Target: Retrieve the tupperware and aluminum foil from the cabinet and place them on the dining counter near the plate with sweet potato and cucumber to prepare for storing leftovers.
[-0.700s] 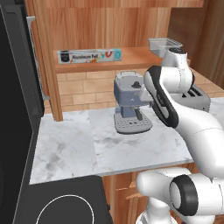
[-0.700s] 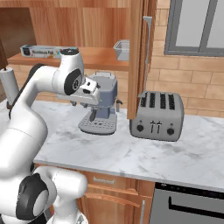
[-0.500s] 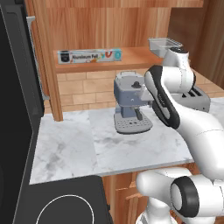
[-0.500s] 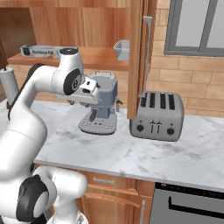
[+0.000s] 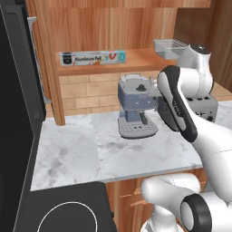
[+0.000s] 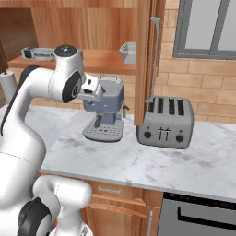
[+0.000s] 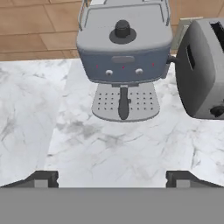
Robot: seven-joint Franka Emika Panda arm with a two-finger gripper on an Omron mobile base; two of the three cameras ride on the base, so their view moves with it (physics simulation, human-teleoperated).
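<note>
The aluminum foil, a long light-blue carton, lies at the left of the open wooden cabinet's shelf. It shows too as the carton in the right base view. The tupperware, a small translucent grey tub, sits at the shelf's right end. My gripper hovers below the shelf, in front of the coffee machine. In the hand view my gripper is open, fingers wide apart with nothing between them, above the marble worktop. The dining counter and the plate are out of view.
A blue-grey coffee machine stands under the shelf, with a silver toaster to its right. The open cabinet door hangs between them. A black cooktop lies at the front left, and a tall dark panel lines the left.
</note>
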